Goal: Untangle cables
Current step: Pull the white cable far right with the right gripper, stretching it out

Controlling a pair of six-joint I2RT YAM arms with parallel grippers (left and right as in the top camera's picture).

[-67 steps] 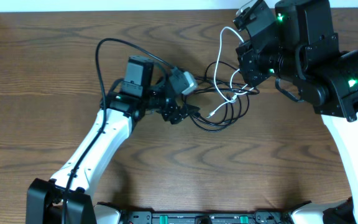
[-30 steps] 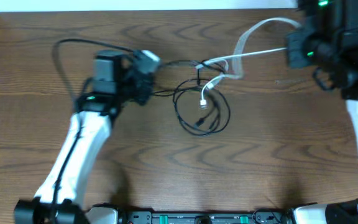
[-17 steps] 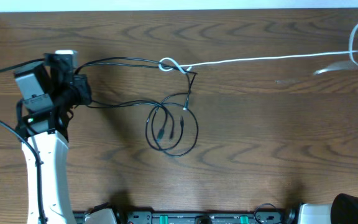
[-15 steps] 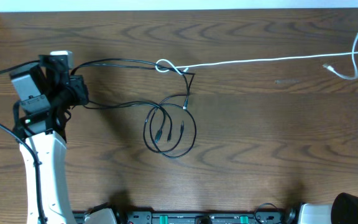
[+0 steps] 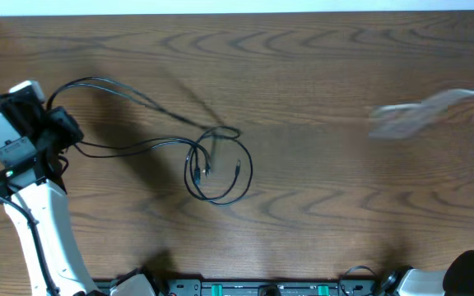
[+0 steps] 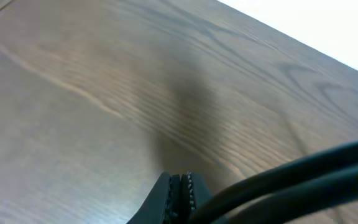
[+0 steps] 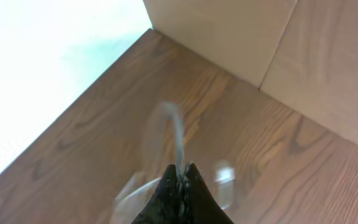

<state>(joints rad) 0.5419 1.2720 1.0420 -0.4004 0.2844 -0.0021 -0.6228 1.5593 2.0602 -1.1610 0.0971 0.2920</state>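
Black cable [image 5: 192, 164] and white cable [image 5: 418, 115] on a dark wood-grain counter [image 5: 327, 222], seen from above and from both of my wrists.

(a) Overhead. My left hand [image 5: 62, 131] sits at the far left of the counter, fingers pressed together on the black cable. Four black strands leave it, two arching up and over, the other two running nearly level. All end in a loose coil lying flat near the middle of the counter. Two small plug ends [image 5: 206, 170] lie inside that coil. The white cable appears only as a pale smear (too blurred to trace its ends) over the right part of the counter. It is well apart from the coil and touches none of the black strands.

(b) Left wrist. My fingertips meet with no gap, and two black strands run from the grip towards the right edge, close to the lens.

(c) Right wrist. My right hand [image 7: 180, 177], outside the overhead view, has its fingers closed tight. The blurred white cable rises from just at their tips, clamped between them above the wood.
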